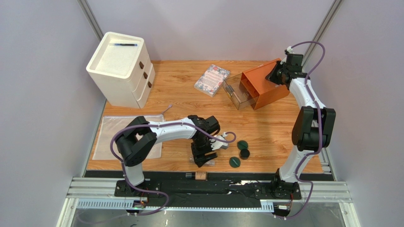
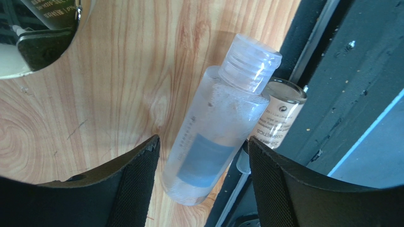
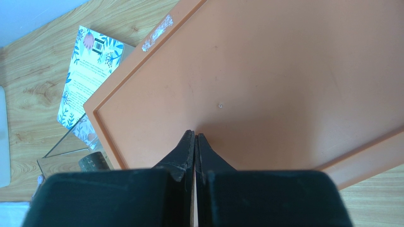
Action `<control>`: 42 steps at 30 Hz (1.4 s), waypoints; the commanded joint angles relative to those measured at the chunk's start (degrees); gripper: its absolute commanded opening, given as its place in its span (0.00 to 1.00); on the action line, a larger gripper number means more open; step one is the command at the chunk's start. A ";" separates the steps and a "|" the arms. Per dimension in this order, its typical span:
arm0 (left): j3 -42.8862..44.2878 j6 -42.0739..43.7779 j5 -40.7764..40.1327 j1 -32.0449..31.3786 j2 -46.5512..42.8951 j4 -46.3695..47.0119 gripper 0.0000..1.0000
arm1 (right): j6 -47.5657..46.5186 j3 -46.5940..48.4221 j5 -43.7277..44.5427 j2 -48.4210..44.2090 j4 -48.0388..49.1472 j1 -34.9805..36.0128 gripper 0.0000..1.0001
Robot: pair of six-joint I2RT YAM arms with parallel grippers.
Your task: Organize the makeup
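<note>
A clear bottle [image 2: 213,137] with a clear ribbed cap lies on the wood by the table's near edge. My left gripper [image 2: 204,144] is open and straddles its lower half, with a gap at each finger. A beige tube [image 2: 280,116] lies beside it, against the black rail. A round mirrored compact [image 2: 38,47] shows at the upper left. From above, the left gripper [image 1: 205,158] points down at the near edge, and one tube [image 1: 201,176] lies on the rail. Two dark-green discs [image 1: 242,144] [image 1: 234,161] and a black jar [image 1: 244,153] sit to its right. My right gripper [image 3: 195,135] is shut, its tips against the top of the orange drawer unit.
The orange drawer unit stands with its clear drawer open at the back right. A floral booklet [image 1: 212,79] lies next to it. A white drawer unit [image 1: 121,71] with a black pen [image 1: 125,44] on top stands back left. A clear pouch [image 1: 125,137] lies left.
</note>
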 commanded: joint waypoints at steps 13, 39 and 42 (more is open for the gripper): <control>-0.03 -0.87 -5.81 -0.79 3.14 2.79 0.00 | -2.00 -3.20 2.05 5.98 -13.34 0.16 0.00; 47.32 -12.55 -3.91 5.26 8.92 1.02 0.00 | -1.12 -2.14 0.65 6.15 -12.99 0.16 0.00; 56.89 -17.73 -1.78 7.72 14.19 5.59 0.00 | -1.03 -2.23 0.30 6.07 -13.16 0.07 0.00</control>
